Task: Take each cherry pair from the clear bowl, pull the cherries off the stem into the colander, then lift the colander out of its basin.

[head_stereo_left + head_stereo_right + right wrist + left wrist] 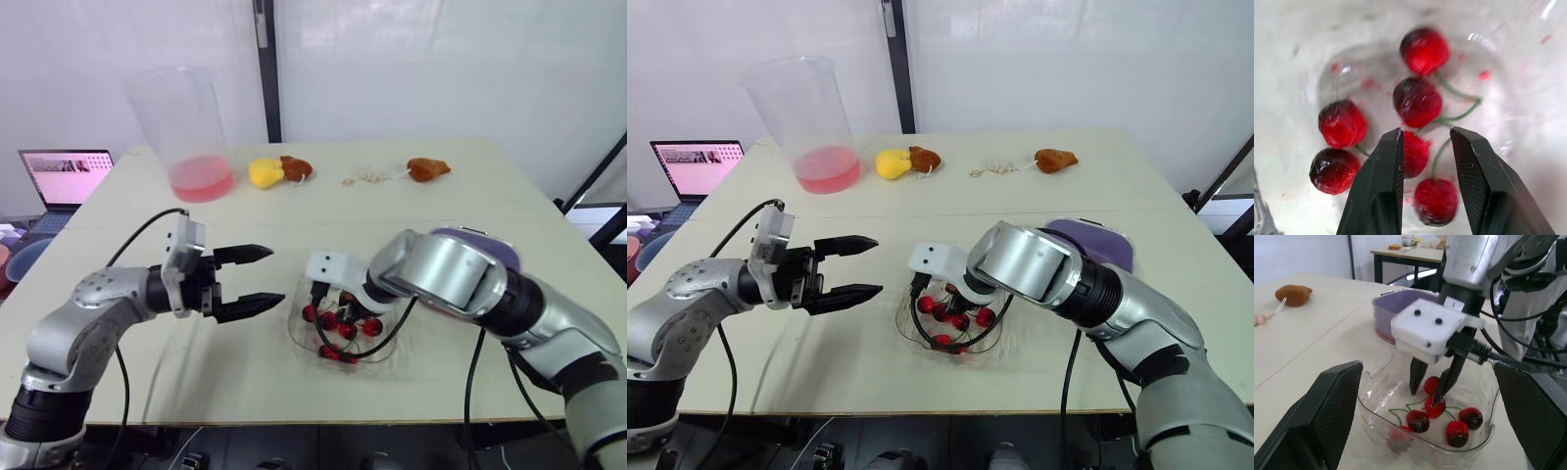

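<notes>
Clear plastic bowl [297, 331] sits toward the near edge of the table [441, 196], holding red cherries [346, 330]; the right gripper [328, 297] is dipped into it and the left gripper [276, 274] hangs just left of it, jaws spread wide. The left wrist view shows the purple basin [1396, 301] just behind the bowl. The right wrist view shows the right fingers [1376, 191] slightly apart astride a cherry, not clamped.
</notes>
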Tool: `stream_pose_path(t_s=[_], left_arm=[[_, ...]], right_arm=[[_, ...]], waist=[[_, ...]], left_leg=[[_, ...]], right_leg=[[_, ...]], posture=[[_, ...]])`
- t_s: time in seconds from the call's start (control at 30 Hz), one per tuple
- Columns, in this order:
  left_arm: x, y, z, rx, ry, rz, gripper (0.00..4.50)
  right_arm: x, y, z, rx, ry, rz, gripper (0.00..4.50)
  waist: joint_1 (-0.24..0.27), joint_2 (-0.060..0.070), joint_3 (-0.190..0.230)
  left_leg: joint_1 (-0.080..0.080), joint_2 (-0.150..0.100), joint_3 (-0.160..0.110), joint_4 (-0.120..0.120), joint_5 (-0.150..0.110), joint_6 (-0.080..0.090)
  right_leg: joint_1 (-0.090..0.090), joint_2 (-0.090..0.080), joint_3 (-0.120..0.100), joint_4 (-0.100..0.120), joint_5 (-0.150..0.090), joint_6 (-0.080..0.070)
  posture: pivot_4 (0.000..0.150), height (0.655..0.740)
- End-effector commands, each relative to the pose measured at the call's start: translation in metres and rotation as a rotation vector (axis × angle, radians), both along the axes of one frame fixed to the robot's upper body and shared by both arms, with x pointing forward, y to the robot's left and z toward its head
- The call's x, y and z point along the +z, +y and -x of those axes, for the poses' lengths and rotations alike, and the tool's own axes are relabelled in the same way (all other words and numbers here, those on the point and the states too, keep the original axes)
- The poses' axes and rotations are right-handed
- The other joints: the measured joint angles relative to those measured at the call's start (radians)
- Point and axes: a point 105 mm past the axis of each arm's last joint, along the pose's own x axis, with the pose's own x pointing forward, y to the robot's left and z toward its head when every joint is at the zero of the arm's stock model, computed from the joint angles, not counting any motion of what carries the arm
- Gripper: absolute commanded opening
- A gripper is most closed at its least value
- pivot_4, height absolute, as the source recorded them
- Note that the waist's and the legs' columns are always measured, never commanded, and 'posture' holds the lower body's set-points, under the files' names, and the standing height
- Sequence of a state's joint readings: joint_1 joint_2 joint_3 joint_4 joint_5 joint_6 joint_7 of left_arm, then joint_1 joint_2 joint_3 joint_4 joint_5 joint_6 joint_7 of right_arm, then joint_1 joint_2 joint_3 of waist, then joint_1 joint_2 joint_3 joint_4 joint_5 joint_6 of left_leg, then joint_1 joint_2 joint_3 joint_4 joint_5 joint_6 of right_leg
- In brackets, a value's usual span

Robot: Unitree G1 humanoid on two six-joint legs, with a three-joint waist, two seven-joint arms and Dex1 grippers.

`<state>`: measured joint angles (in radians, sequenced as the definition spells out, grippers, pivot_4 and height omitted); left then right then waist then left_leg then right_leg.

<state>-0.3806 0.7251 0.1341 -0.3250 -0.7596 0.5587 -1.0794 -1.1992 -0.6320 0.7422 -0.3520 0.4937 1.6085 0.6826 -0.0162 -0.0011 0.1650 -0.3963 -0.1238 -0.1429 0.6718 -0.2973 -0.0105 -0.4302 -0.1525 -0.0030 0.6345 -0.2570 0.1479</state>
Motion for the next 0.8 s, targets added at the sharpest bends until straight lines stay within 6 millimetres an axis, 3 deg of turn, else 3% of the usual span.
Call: stream_pose_path(t_s=[0.03, 0.33, 0.43, 0.53, 0.8], left_arm=[[0.009, 0.0, 0.001, -0.007, -0.044, -0.006, 4.5], [0.009, 0.003, 0.0, 0.0, -0.04, -0.014, 4.5], [0.009, 0.003, 0.0, 0.002, -0.041, -0.019, 4.5], [0.01, 0.005, 0.0, 0.005, -0.04, -0.022, 4.5], [0.011, 0.006, -0.002, 0.008, -0.042, -0.029, 4.5]], right_arm=[[0.011, 0.002, 0.001, 0.015, -0.037, -0.017, 1.53], [0.004, 0.012, 0.001, 0.016, 0.0, -0.099, 1.53], [-0.004, 0.014, -0.002, 0.012, -0.003, -0.092, 2.34], [-0.008, 0.014, -0.006, 0.007, -0.011, -0.083, 3.69], [-0.022, 0.015, -0.009, -0.001, 0.001, -0.07, 3.69]], waist=[[0.0, 0.0, 0.0], [-0.001, 0.0, 0.0], [-0.001, 0.0, 0.0], [-0.002, 0.0, 0.0], [-0.003, 0.0, 0.0]], left_leg=[[0.0, 0.0, 0.0, 0.0, 0.0, 0.0], [0.0, 0.0, 0.0, 0.0, 0.0, 0.0], [0.0, 0.0, 0.0, -0.001, 0.0, 0.0], [0.0, 0.0, 0.0, 0.0, 0.0, 0.0], [0.0, 0.0, 0.0, -0.001, 0.0, 0.0]], right_leg=[[0.0, 0.0, 0.0, 0.0, 0.0, 0.0], [0.0, 0.0, 0.0, 0.0, 0.0, 0.0], [0.0, 0.0, 0.0, 0.0, 0.0, 0.0], [0.0, 0.0, 0.0, 0.0, 0.0, 0.0], [0.0, 0.0, 0.0, 0.0, 0.0, 0.0]], posture=[[0.15, 0.74], [0.15, 0.74], [0.15, 0.74], [0.15, 0.74], [0.15, 0.74]])
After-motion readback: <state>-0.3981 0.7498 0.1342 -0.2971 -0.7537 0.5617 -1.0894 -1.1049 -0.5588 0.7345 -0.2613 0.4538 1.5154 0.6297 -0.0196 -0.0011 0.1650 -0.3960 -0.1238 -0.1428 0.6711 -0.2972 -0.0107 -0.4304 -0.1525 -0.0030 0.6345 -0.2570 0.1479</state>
